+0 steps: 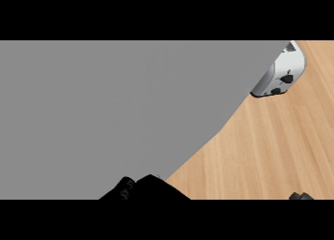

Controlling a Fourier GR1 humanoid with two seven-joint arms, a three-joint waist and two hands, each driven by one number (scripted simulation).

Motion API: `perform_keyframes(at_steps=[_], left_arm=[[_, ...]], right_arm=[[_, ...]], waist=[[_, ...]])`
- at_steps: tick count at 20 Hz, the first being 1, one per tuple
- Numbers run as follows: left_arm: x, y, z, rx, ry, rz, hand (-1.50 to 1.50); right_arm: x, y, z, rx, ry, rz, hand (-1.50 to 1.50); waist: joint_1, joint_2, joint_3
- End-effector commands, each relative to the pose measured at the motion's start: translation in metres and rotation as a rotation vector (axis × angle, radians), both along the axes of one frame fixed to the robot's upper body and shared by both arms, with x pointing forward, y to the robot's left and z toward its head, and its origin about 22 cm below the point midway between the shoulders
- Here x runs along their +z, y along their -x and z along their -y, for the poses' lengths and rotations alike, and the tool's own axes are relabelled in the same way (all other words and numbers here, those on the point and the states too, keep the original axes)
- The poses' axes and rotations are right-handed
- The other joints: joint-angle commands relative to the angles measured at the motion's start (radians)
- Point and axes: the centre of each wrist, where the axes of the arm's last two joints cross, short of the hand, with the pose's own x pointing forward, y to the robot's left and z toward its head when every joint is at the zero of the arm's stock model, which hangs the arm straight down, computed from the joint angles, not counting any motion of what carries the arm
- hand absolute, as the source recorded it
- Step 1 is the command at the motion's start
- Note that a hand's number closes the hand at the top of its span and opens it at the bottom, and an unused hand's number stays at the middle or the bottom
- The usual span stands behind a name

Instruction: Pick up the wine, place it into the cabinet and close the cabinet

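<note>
A flat grey panel (107, 112) fills most of the head view and hides whatever lies behind it; it may be the cabinet's door. No wine bottle shows. A black hand (139, 190), on the left side, rises at the bottom edge in front of the panel's lower corner. Only a small black tip of the right hand (300, 196) shows at the bottom right over the counter. A pale grey rounded thing with black spots (280, 77) peeks out from behind the panel's right edge at the top right.
The wooden counter top (280, 145) shows to the right of the panel's slanted edge, from the top right corner down to the bottom.
</note>
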Motion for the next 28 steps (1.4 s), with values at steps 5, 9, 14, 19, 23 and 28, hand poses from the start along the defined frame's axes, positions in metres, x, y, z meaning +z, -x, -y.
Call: perform_keyframes(at_steps=[5, 9, 14, 19, 23, 28], left_arm=[[0.034, -0.005, -0.035, -0.086, -0.015, 0.01, 1.5], [0.025, -0.008, -0.061, -0.059, 0.004, 0.028, 1.5], [0.021, -0.013, -0.079, -0.062, -0.002, 0.031, 1.5], [0.035, -0.014, -0.073, -0.063, -0.021, 0.018, 1.5], [0.033, -0.019, -0.083, -0.053, 0.008, 0.047, 1.5], [0.036, -0.017, -0.084, -0.045, 0.002, 0.048, 1.5]], right_arm=[[-0.001, -0.056, -0.064, -0.17, -0.001, 0.068, 1.5], [0.012, -0.095, -0.078, -0.24, 0.007, 0.046, 1.5], [0.005, -0.139, -0.093, -0.314, 0.019, -0.005, 1.5], [-0.013, -0.19, -0.08, -0.414, -0.007, -0.021, 1.5], [-0.029, -0.215, -0.063, -0.465, 0.062, -0.021, 1.5], [-0.05, -0.234, -0.029, -0.509, 0.09, -0.01, 1.5]], waist=[[0.025, 0.009, 0.0], [0.027, 0.013, -0.001], [0.031, 0.02, -0.001], [0.024, 0.021, 0.001], [0.024, 0.03, -0.001], [0.012, 0.032, 0.001]])
